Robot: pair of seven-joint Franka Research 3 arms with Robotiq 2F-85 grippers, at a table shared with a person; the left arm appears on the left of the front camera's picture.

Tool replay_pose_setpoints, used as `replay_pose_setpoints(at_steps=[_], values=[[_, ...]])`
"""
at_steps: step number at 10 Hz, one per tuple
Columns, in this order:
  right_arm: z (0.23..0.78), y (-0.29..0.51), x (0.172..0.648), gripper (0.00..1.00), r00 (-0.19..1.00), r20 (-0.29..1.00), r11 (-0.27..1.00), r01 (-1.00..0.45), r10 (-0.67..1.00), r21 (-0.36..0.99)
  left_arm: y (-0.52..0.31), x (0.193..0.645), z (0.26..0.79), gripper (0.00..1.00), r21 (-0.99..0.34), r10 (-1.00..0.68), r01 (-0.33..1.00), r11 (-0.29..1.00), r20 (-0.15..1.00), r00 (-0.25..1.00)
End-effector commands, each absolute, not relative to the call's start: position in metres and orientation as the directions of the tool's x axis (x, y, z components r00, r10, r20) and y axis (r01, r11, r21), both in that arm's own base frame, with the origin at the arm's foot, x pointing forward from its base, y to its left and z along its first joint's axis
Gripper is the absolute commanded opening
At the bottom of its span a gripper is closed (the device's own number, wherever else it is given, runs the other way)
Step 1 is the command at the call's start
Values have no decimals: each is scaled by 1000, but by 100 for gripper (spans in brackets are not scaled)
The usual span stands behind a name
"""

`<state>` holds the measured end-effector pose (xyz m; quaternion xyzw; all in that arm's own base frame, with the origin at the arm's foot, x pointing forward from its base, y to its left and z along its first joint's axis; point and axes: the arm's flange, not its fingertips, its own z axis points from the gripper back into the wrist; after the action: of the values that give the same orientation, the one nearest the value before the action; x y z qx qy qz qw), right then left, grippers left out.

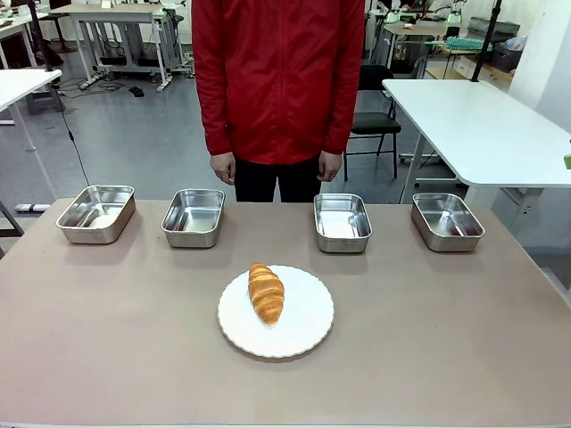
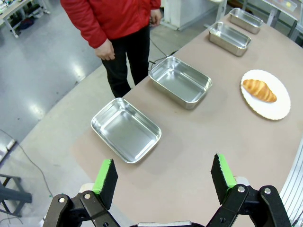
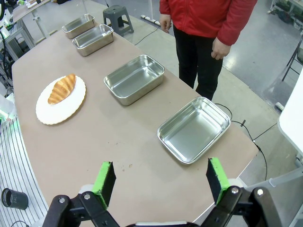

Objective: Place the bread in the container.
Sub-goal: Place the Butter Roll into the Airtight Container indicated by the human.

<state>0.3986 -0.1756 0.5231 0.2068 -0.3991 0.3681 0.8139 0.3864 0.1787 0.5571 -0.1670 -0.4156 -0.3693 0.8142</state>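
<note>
Table (image 1: 446, 339): brown top below both grippers.
Pans (image 1: 194, 217): four in a row, all empty; an end pan lay just ahead of each gripper.
Plate (image 1: 308, 332): well ahead, between the grippers.
Bread (image 1: 266, 292): on the plate, untouched; pinching across its thick middle, square to its length, would likely hold best.
Left gripper (image 2: 164, 171): spread wide, empty.
Right gripper (image 3: 160, 176): spread wide, empty.

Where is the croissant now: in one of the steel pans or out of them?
Out. The croissant lies on the white plate, apart from the row of steel pans, all four empty.
</note>
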Motion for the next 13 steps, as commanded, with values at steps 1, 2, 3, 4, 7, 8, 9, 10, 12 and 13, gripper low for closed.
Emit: replay_pose_setpoints(at_steps=[1, 2, 3, 4, 7, 8, 9, 10, 12, 13], values=[[522, -175, 399, 100, 399, 811, 641, -767, 428, 40, 180, 385, 557, 100, 34, -459, 739, 672, 802, 381], [522, -175, 399, 100, 399, 811, 641, -767, 428, 40, 180, 385, 557, 100, 34, -459, 739, 672, 802, 381], [522, -175, 399, 100, 399, 811, 641, -767, 428, 40, 180, 385, 557, 100, 34, -459, 739, 672, 802, 381], [522, -175, 399, 100, 399, 811, 641, -767, 428, 40, 180, 385, 557, 100, 34, -459, 739, 672, 802, 381], [522, -175, 399, 100, 399, 811, 641, -767, 428, 40, 180, 385, 557, 100, 34, -459, 739, 672, 802, 381], [522, -175, 399, 100, 399, 811, 641, -767, 428, 40, 180, 385, 557, 100, 34, -459, 739, 672, 802, 381], [522, -175, 399, 100, 399, 811, 641, -767, 428, 40, 180, 385, 557, 100, 34, -459, 739, 672, 802, 381], [522, -175, 399, 100, 399, 811, 641, -767, 428, 40, 180, 385, 557, 100, 34, -459, 739, 672, 802, 381], [522, -175, 399, 100, 399, 811, 641, -767, 428, 40, 180, 385, 557, 100, 34, -459, 739, 672, 802, 381], [522, -175, 399, 100, 399, 811, 641, -767, 428, 40, 180, 385, 557, 100, 34, -459, 739, 672, 802, 381]])
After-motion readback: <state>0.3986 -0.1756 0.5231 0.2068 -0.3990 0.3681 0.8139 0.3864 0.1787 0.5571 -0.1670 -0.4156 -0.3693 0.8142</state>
